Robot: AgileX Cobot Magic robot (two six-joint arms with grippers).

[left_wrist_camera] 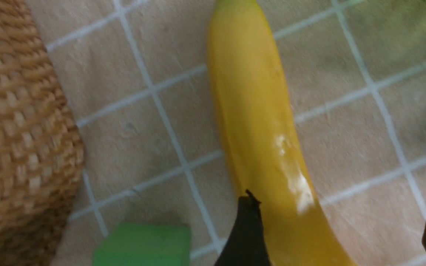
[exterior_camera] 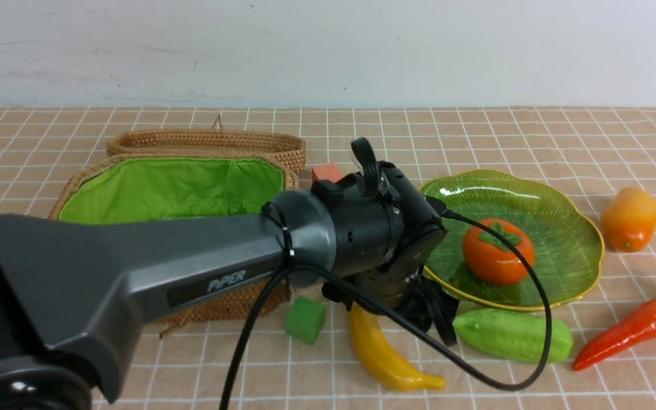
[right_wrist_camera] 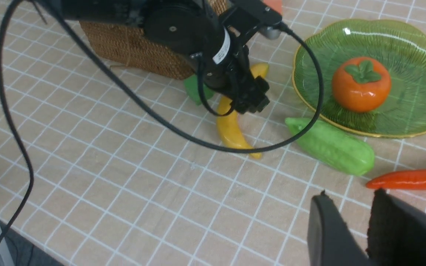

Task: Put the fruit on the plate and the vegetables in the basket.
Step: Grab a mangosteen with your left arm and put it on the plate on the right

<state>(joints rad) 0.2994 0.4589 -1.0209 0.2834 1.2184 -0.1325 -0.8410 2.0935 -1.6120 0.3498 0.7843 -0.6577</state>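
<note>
Left fingers [left_wrist_camera: 246, 234] spread | banana [left_wrist_camera: 261, 129] lies between them, close by one | right fingers [right_wrist_camera: 327, 232] slightly parted, empty

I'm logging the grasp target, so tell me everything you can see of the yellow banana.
The banana is a curved, glossy yellow plastic-looking toy with a greenish end, lying flat on the checked tablecloth between the green cube and the green gourd. The left pincer hangs open astride it; whether a finger touches it is unclear.
</note>
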